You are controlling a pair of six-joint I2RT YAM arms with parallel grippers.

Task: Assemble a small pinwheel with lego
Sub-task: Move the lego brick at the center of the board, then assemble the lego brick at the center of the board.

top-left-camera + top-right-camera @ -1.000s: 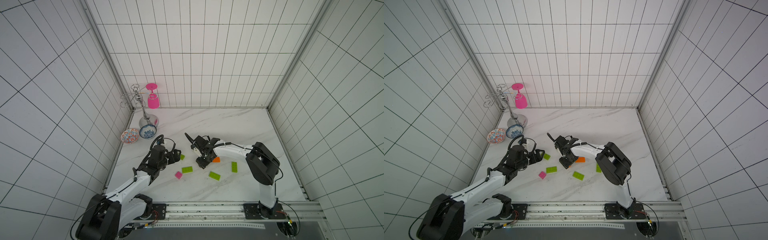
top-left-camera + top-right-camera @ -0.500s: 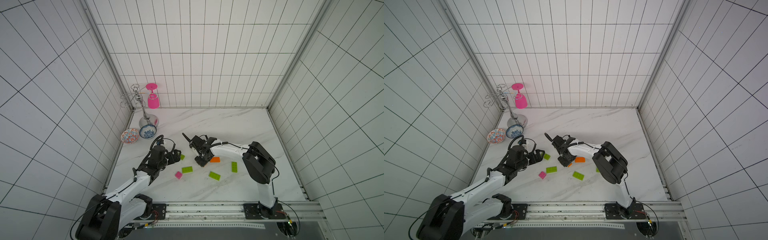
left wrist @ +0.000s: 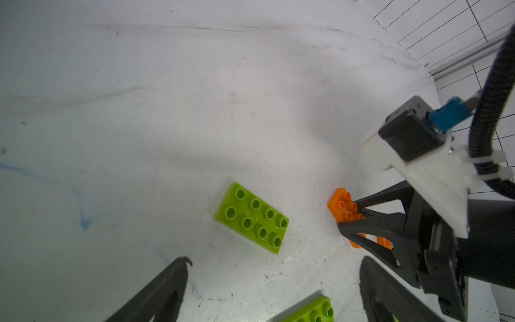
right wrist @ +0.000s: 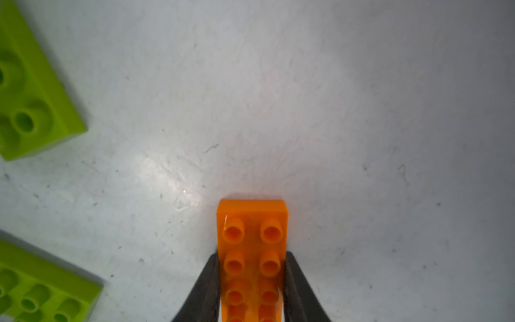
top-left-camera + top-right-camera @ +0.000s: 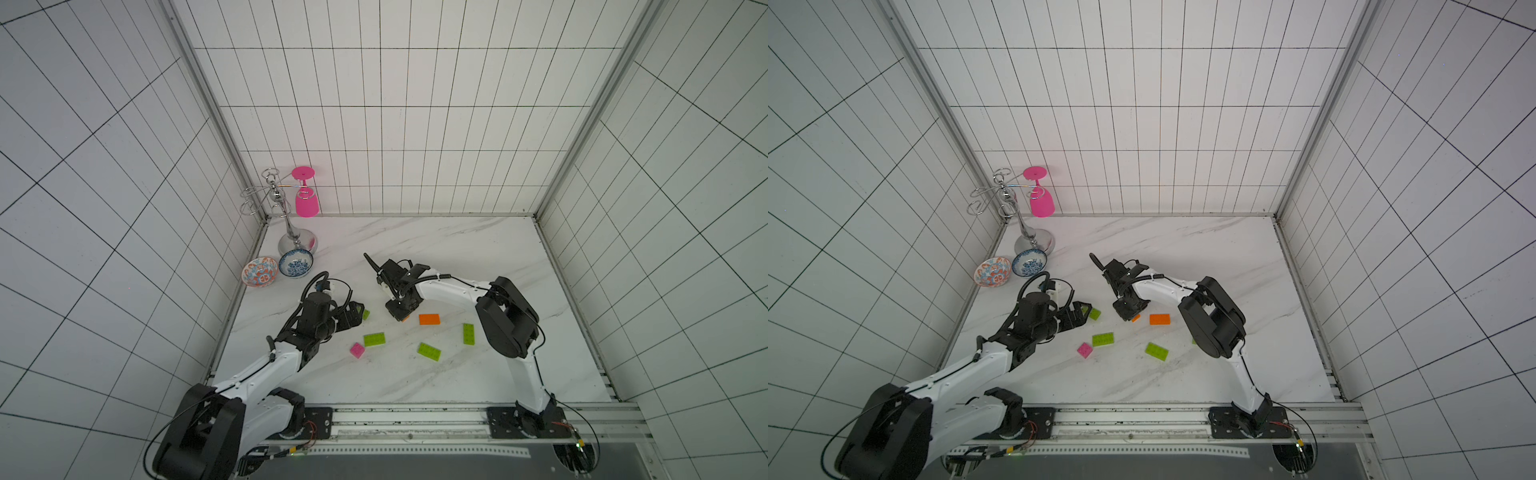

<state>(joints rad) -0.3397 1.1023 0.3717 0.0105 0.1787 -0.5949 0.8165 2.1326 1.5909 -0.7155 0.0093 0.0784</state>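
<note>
Rail spans the near edge of the marble table, carrying both arm bases. All 7 bricks lie separate on the tabletop, none joined.

Nearest are the pink brick and the slanted green brick, well apart. The level green brick sits just beside the pink brick; whether they touch I cannot tell. The lengthwise green brick lies near the right arm's dark elbow.

Farther in, the loose orange brick rests flat. Just beside it the right gripper stands narrow. Its 2 fingers pinch the long sides of the held orange brick, studs up, low on the table. The left gripper gapes wide and holds nothing. The far green brick lies studs up just beyond its fingertips.

Beyond, an orange-patterned bowl and a blue-patterned bowl sit side by side near the wall. In the far corner a metal rack carries a pink goblet hung upside down.
</note>
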